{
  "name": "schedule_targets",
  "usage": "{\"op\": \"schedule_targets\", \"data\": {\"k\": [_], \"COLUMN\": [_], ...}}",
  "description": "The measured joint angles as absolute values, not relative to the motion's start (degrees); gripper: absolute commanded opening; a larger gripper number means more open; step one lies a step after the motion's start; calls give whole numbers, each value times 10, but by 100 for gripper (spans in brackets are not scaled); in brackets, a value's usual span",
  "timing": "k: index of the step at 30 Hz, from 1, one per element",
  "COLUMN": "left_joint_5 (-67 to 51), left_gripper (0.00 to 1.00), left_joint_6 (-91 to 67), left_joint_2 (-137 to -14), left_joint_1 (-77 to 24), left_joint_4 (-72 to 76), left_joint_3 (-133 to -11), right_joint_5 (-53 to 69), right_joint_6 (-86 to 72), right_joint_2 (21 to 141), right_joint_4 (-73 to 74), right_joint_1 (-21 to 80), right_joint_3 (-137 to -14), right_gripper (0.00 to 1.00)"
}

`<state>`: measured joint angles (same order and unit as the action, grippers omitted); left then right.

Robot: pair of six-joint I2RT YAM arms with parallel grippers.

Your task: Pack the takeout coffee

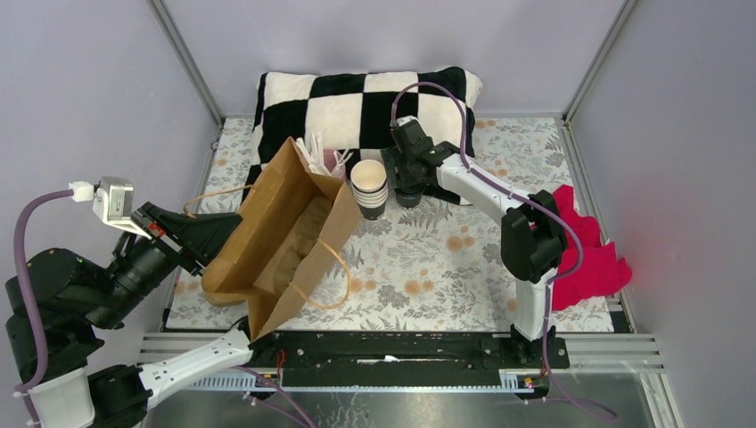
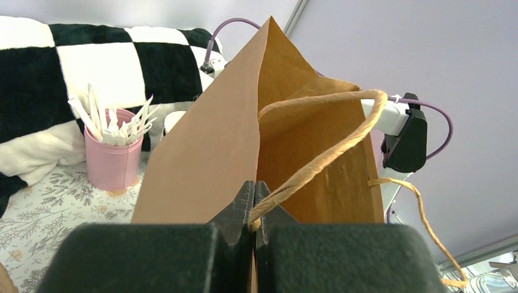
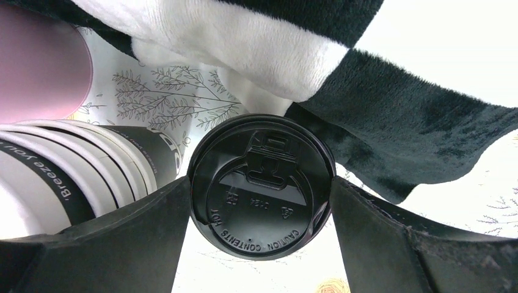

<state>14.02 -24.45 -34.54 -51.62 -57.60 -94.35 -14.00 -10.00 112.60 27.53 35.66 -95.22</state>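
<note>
The takeout coffee (image 1: 408, 198) stands on the floral mat just right of the cup stack; from above, its black lid (image 3: 262, 186) fills the middle of the right wrist view. My right gripper (image 1: 406, 181) hangs over it, jaws wide, one finger on each side of the lid rim, at or very near it. The brown paper bag (image 1: 285, 241) stands open at left centre. My left gripper (image 2: 255, 196) is shut on the bag's near rim and twisted paper handle (image 2: 330, 146), and it shows as the left gripper (image 1: 223, 234) in the top view.
A stack of lidless black cups (image 1: 369, 189) stands between the bag and the coffee, close to my right fingers (image 3: 122, 232). A pink cup of white sticks (image 2: 112, 159) sits behind the bag. A checkered pillow (image 1: 357, 98) lies at the back, a red cloth (image 1: 588, 259) at right.
</note>
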Motion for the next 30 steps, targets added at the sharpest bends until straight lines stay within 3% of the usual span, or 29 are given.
{"op": "schedule_targets", "data": {"k": [16, 22, 30], "left_joint_5": [124, 59, -76], "left_gripper": [0, 0, 0], "left_joint_6": [-250, -273, -341], "left_joint_2": [-347, -355, -440], "left_joint_1": [-516, -516, -516], "left_joint_4": [-570, -515, -326], "left_joint_3": [-934, -886, -769], "right_joint_5": [-161, -183, -233], "right_joint_6": [-97, -103, -110], "right_joint_2": [1096, 980, 754], "right_joint_4": [274, 281, 327], "right_joint_1": [357, 357, 359], "right_joint_3": [-918, -845, -783], "right_gripper": [83, 81, 79]}}
